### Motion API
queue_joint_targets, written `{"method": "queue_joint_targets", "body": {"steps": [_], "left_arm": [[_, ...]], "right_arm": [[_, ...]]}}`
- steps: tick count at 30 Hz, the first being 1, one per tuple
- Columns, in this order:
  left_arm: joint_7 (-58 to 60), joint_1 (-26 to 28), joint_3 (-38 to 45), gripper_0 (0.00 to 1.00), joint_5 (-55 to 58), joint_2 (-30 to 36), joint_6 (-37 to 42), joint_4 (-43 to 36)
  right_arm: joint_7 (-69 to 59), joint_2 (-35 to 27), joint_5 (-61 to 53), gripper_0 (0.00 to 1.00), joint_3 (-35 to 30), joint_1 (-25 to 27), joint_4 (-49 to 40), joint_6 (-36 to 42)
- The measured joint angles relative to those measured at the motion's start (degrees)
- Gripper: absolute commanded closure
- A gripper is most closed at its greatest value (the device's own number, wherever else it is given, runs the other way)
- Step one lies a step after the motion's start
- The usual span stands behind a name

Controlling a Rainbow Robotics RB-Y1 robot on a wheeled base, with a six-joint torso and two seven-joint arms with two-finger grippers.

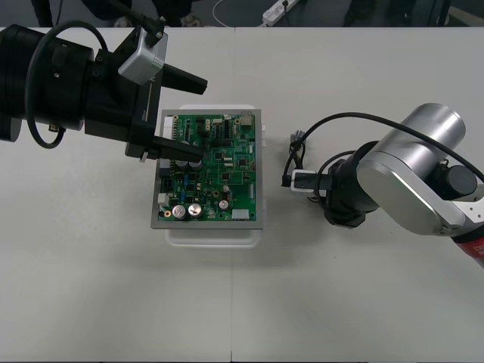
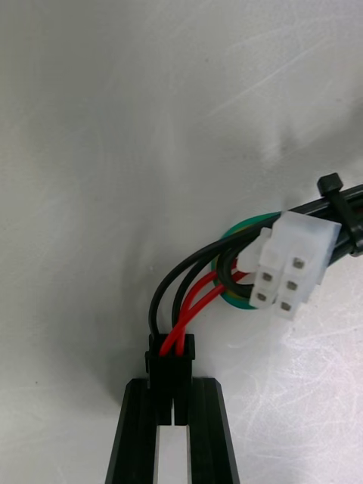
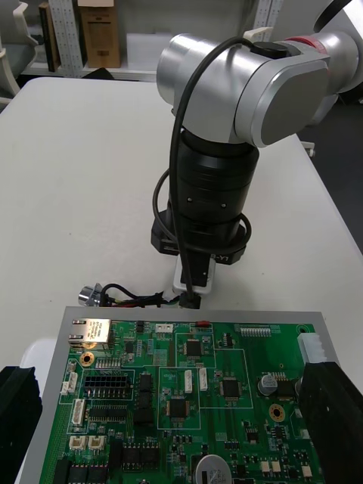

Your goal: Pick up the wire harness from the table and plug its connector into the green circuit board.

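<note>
The harness [image 2: 200, 291] lay on the light table [image 1: 363, 302], just beside the right edge of the green circuit board [image 1: 227, 178]. A white connector [image 2: 291, 268] rested against its wires. The right gripper [image 2: 174, 387] stood over it, fingers clamped on the black plug [image 2: 170, 359]. The left gripper [image 1: 203, 117] hovered over the board, which sat on its white base [image 1: 215, 236], with its fingers wide apart.

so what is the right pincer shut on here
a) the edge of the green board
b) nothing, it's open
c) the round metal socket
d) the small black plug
D: in the right wrist view the small black plug, with red and black wires rising from it, sits clamped between the two fingers of the right pincer.
</note>
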Motion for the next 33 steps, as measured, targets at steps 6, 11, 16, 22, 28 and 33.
{"method": "queue_joint_targets", "body": {"steps": [6,11,16,22,28,33], "left_arm": [[0.0,0.0,0.0,0.00,0.0,0.0,0.0,0.0],[0.0,0.0,0.0,0.00,0.0,0.0,0.0,0.0],[0.0,0.0,0.0,0.00,0.0,0.0,0.0,0.0],[0.0,0.0,0.0,0.00,0.0,0.0,0.0,0.0],[0.0,0.0,0.0,0.00,0.0,0.0,0.0,0.0],[0.0,0.0,0.0,0.00,0.0,0.0,0.0,0.0]], "right_arm": [[0.0,0.0,-1.3,1.00,-1.1,0.0,0.2,0.0],[0.0,-0.1,-4.6,1.00,-2.6,0.2,0.5,0.0],[0.0,-0.3,-5.4,1.00,-3.7,0.3,0.4,0.0],[0.0,-0.6,-6.4,1.00,-6.4,0.5,-2.3,0.0],[0.0,-2.4,-8.7,1.00,-7.3,0.6,-3.6,0.0],[0.0,-4.4,-13.1,1.00,-8.7,0.6,-3.6,0.0]]}}
